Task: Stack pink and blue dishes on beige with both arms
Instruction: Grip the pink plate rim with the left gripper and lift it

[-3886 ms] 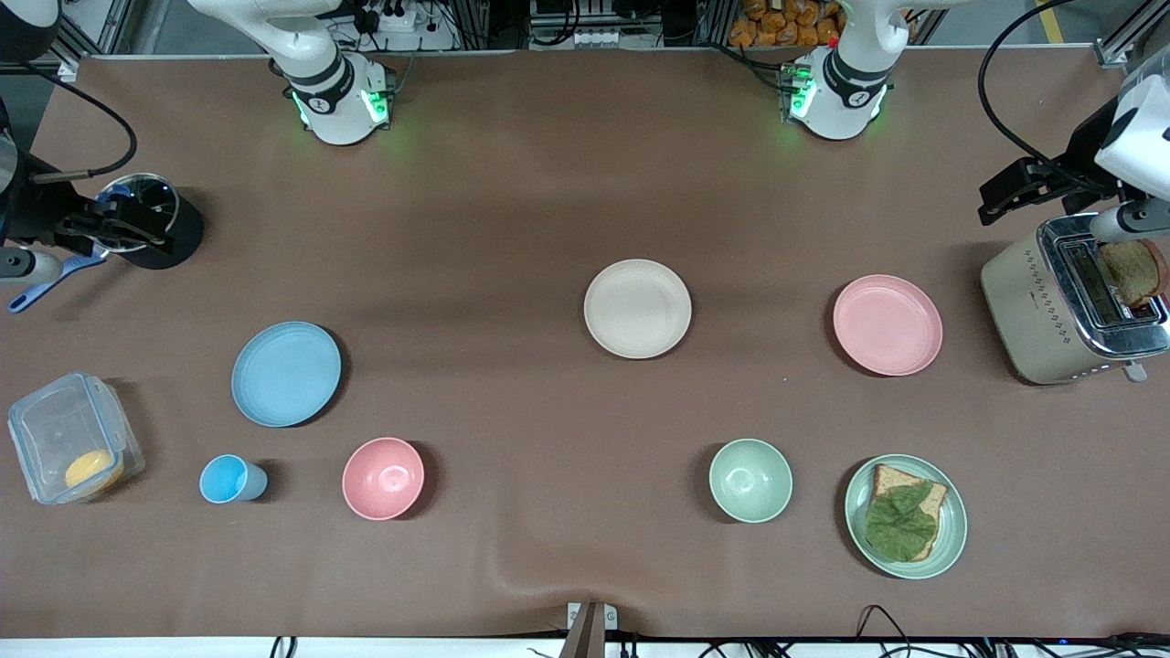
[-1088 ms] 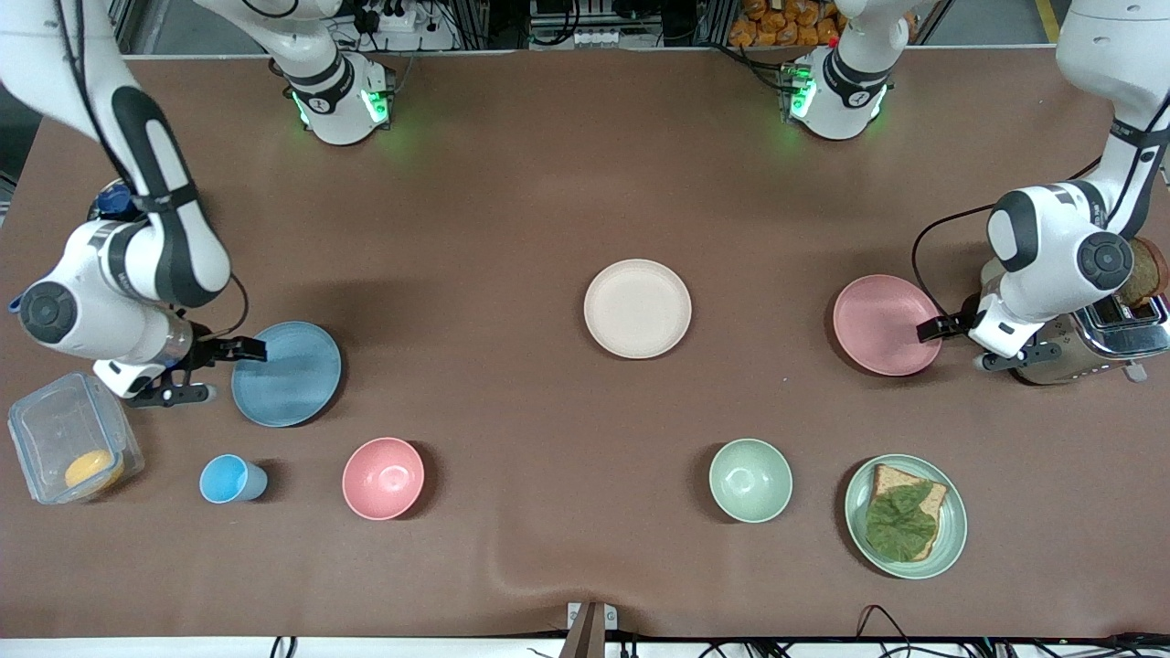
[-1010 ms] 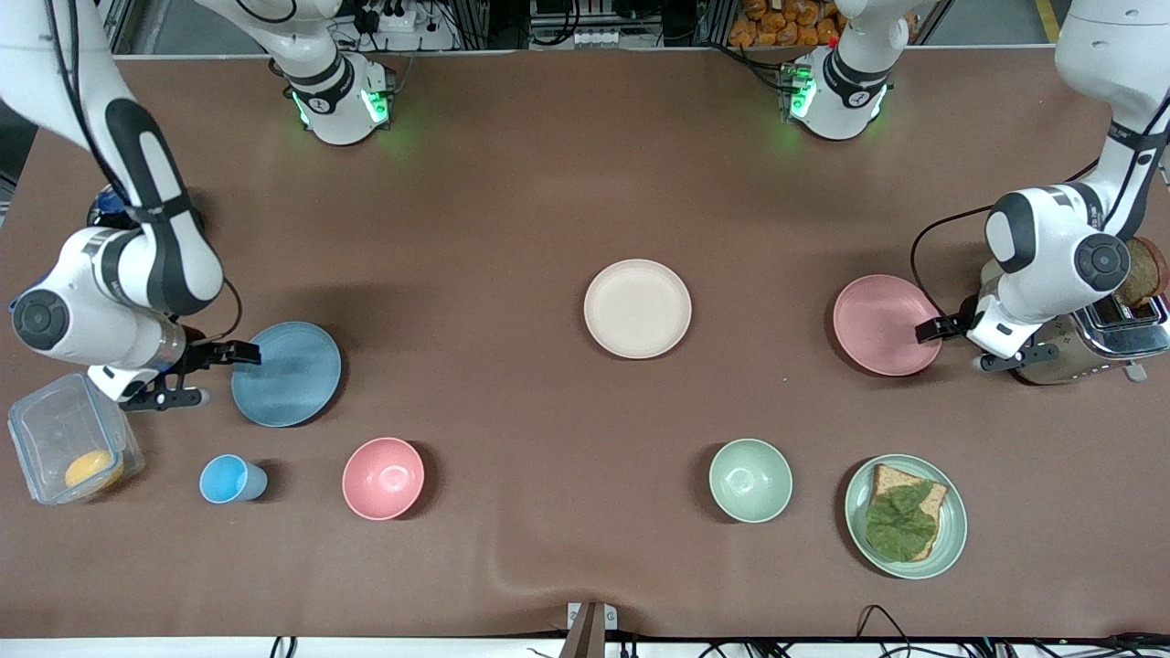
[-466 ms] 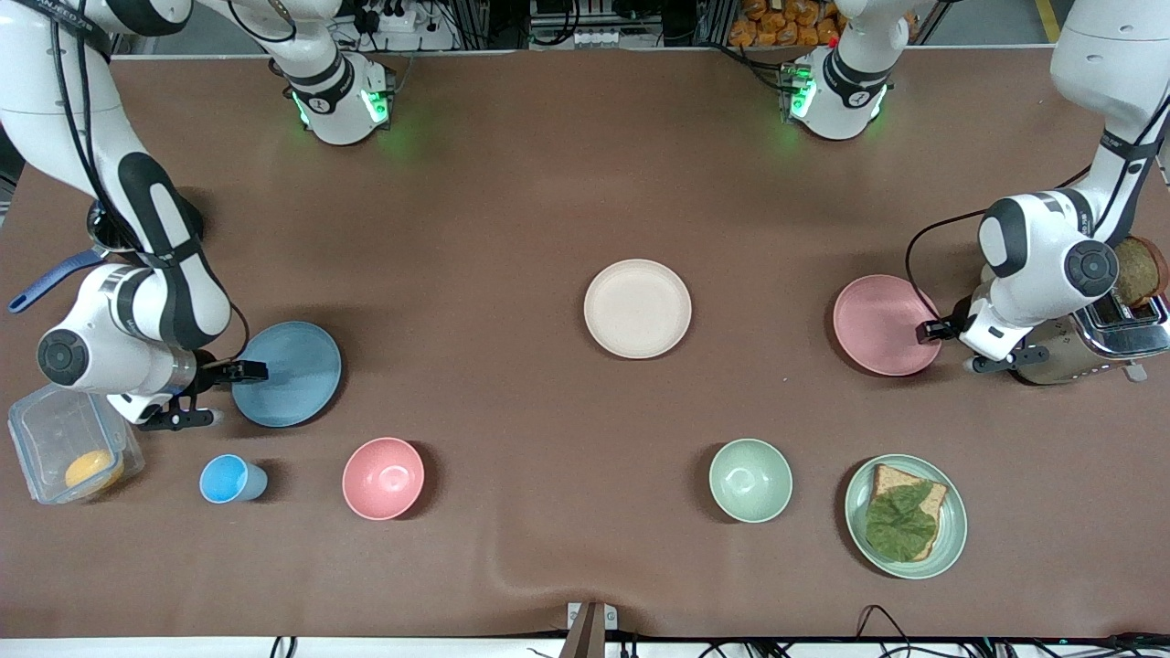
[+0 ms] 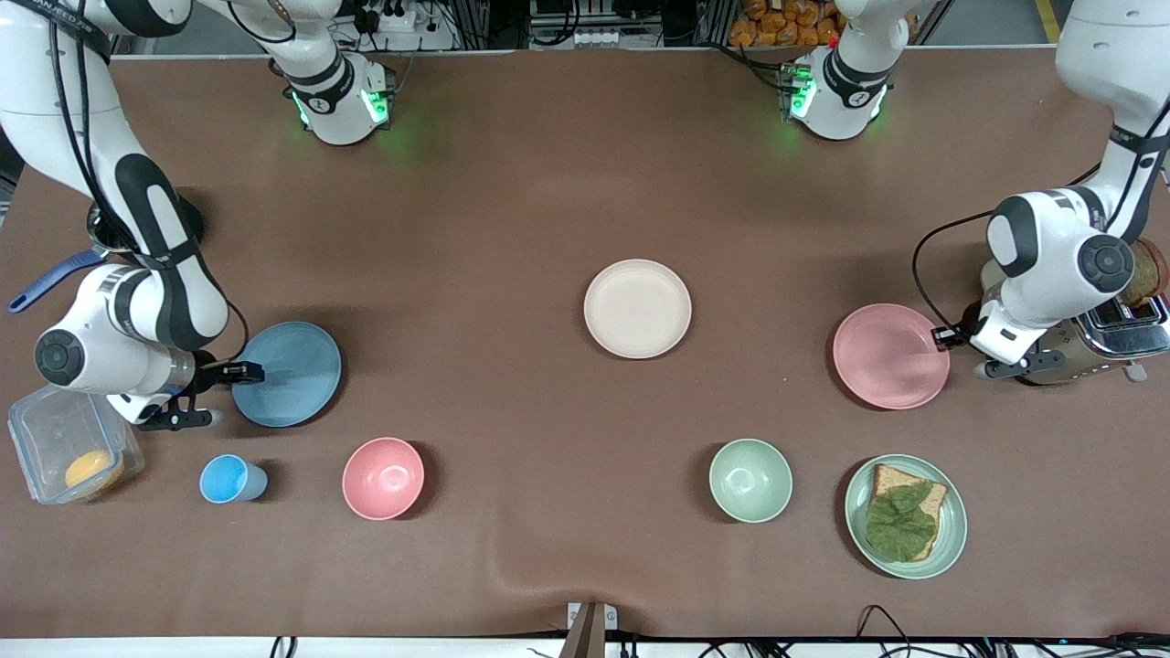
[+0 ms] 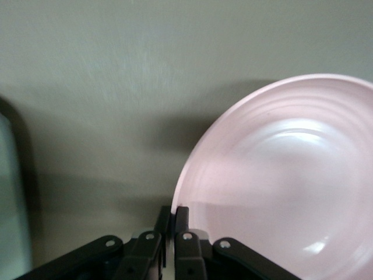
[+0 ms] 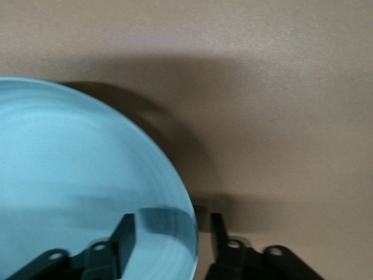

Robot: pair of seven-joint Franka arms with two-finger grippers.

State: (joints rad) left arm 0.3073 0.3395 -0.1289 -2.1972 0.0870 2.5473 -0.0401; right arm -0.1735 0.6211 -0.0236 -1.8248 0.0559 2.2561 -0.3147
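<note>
The pink plate (image 5: 888, 356) hangs tilted, raised off the table beside the toaster. My left gripper (image 5: 941, 336) is shut on its rim at the toaster end; in the left wrist view the left gripper (image 6: 173, 213) pinches the edge of the pink plate (image 6: 280, 175). The blue plate (image 5: 288, 374) lies flat toward the right arm's end. My right gripper (image 5: 239, 372) is open astride its rim. In the right wrist view the right gripper (image 7: 172, 230) has one finger over the blue plate (image 7: 76, 169) and one outside it. The beige plate (image 5: 637, 308) lies bare mid-table.
A toaster (image 5: 1088, 334) with bread stands by the left gripper. Nearer the front camera are a green bowl (image 5: 750, 480), a green plate (image 5: 951, 539) with bread and lettuce, a pink bowl (image 5: 383, 478) and a blue cup (image 5: 228, 479). A clear container (image 5: 55, 429) sits beside the right arm.
The pink plate has come up off the table in my left gripper and shifted lower in the front view. My right gripper stays at the blue plate's rim; that plate has not moved.
</note>
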